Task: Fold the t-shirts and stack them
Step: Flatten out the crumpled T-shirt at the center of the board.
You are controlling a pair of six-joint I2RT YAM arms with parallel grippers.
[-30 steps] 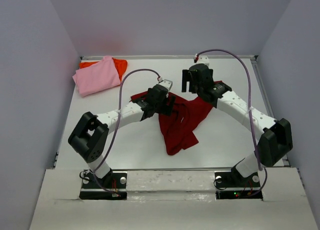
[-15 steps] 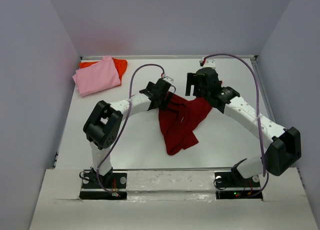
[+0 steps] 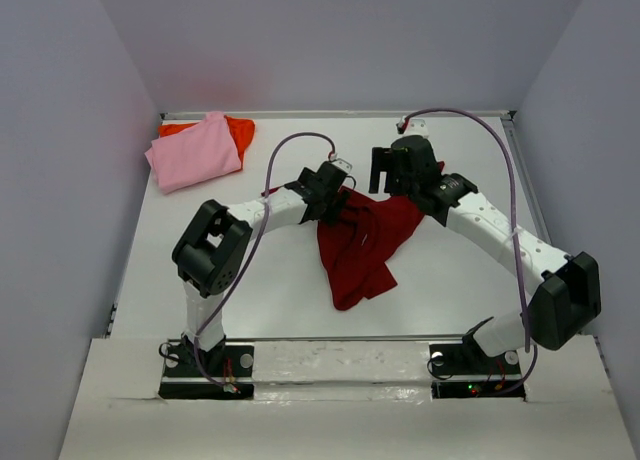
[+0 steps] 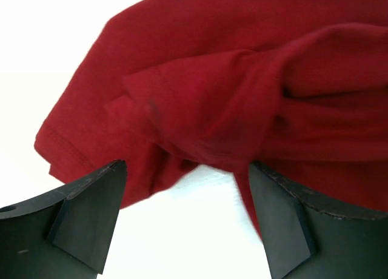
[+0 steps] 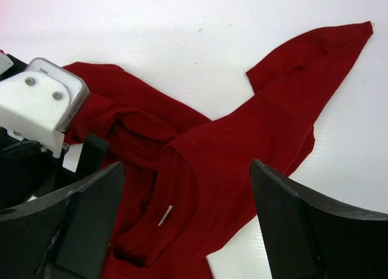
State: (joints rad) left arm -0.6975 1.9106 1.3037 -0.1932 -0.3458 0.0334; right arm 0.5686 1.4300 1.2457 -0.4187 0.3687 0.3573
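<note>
table (image 3: 270, 290): white, both my arm bases at its near edge.
crimson t-shirt (image 3: 360, 250) (image 4: 242, 91) (image 5: 242, 151): crumpled mid-table between my arms, not folded. One bunched end trails toward the near edge. A pointed flap sticks out on the far right.
left gripper (image 3: 345, 202) (image 4: 187, 167): fingers spread wide, holding nothing. It sits at the shirt's far-left edge, with a rumpled fold and hem just ahead of the tips. Can't tell whether I'm touching the cloth.
right gripper (image 3: 385, 175) (image 5: 185, 164): also wide apart and empty, over the shirt's far-right part. Wrist view shows the collar and a white neck label (image 5: 165, 215) below me.
pink t-shirt (image 3: 195, 152): folded, far-left corner, well apart from both grippers, lying on the orange-red one.
orange-red t-shirt (image 3: 240, 132): under the pink, showing along its far and right sides.
</note>
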